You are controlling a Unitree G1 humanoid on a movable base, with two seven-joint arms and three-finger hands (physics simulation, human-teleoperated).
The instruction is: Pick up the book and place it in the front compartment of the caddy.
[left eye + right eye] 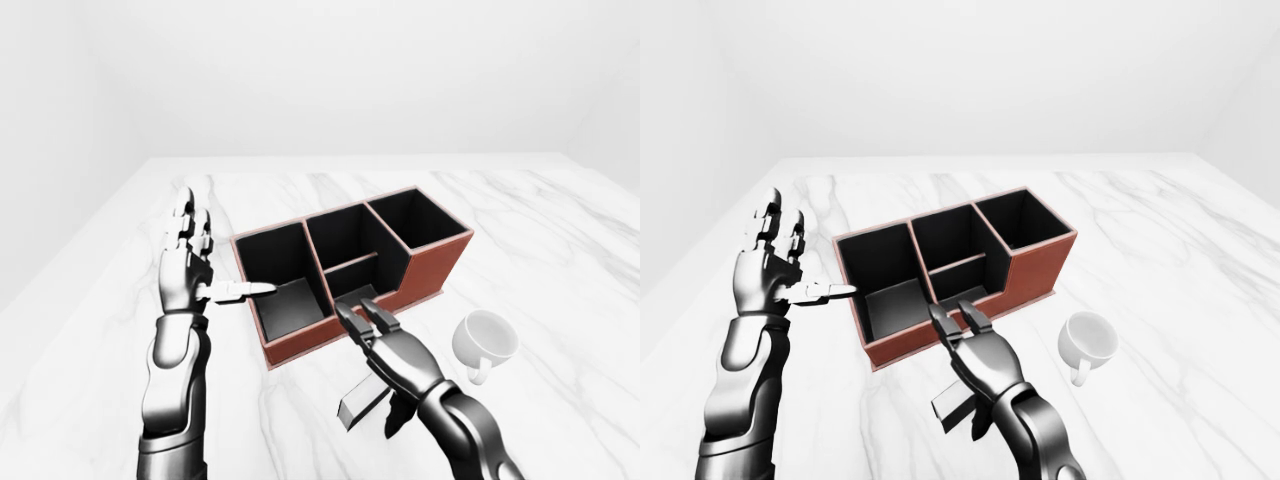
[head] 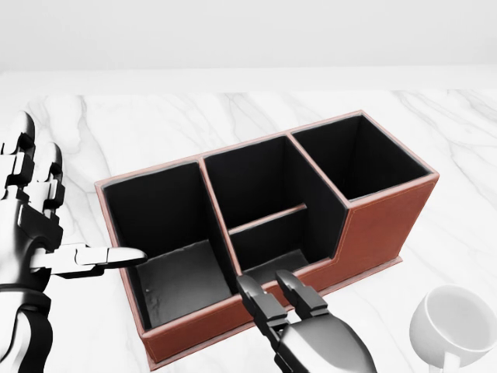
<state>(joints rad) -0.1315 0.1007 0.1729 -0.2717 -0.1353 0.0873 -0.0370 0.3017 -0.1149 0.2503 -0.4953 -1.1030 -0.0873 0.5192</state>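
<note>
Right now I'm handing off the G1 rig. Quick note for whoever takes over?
Left robot hand: open, empty, raised beside the caddy's left end.
Right robot hand: closed on the book, held low just below the caddy in the left-eye view.
White mug stands right of that hand.
Done: book picked up.
Left: carry it over the caddy's low wall, drop it in the front compartment, release.

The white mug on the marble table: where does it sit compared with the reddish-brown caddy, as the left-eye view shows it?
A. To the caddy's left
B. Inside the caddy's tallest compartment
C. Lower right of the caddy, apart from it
C: the white mug sits on the marble table lower right of the caddy, with bare marble between them.
</note>
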